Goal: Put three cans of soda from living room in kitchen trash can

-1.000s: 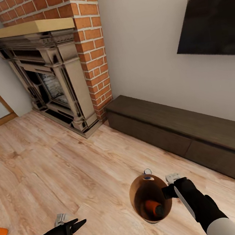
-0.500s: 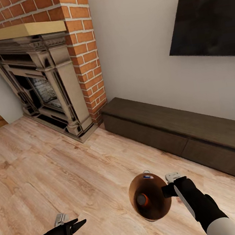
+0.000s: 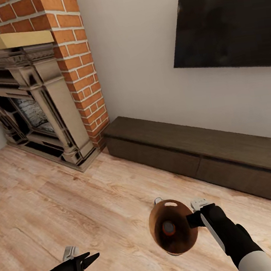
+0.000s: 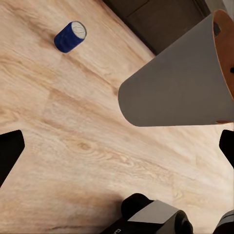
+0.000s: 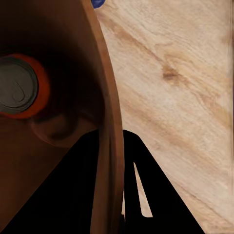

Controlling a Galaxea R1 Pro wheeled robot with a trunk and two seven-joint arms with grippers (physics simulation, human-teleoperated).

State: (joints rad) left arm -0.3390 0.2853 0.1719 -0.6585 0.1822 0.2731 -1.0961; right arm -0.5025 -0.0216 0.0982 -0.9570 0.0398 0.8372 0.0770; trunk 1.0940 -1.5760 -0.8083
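Pale wood planks are running across the living-room floor (image 3: 76, 204), and above them the right gripper (image 3: 195, 220) is holding the trash can (image 3: 173, 232) up off the boards. In the right wrist view its two dark fingers (image 5: 141, 195) are straddling the bin's wall, one inside and one outside, so the jaws are clamping the rim. The bin is showing its brown inside to the head camera, with the oval handle slot (image 3: 171, 203) on the far side of the rim, and its pale grey outside (image 4: 180, 83) is facing the left wrist camera. An orange soda can (image 3: 168, 228) is sitting inside the bin with its grey top turned up toward the opening; the right wrist view is showing the same can (image 5: 19, 87) deep in the shadowed interior. A blue soda can (image 4: 69, 36) is standing upright on the floor, apart from the bin, near the long dark wood cabinet (image 3: 206, 151) that is standing along the white wall. The left gripper (image 3: 86, 260) is hovering low over the planks, well to the left of the bin, its fingers spread wide and holding nothing. A red brick fireplace (image 3: 40, 101) is filling the corner, and a dark screen (image 3: 227, 19) is hanging on the wall above the cabinet.
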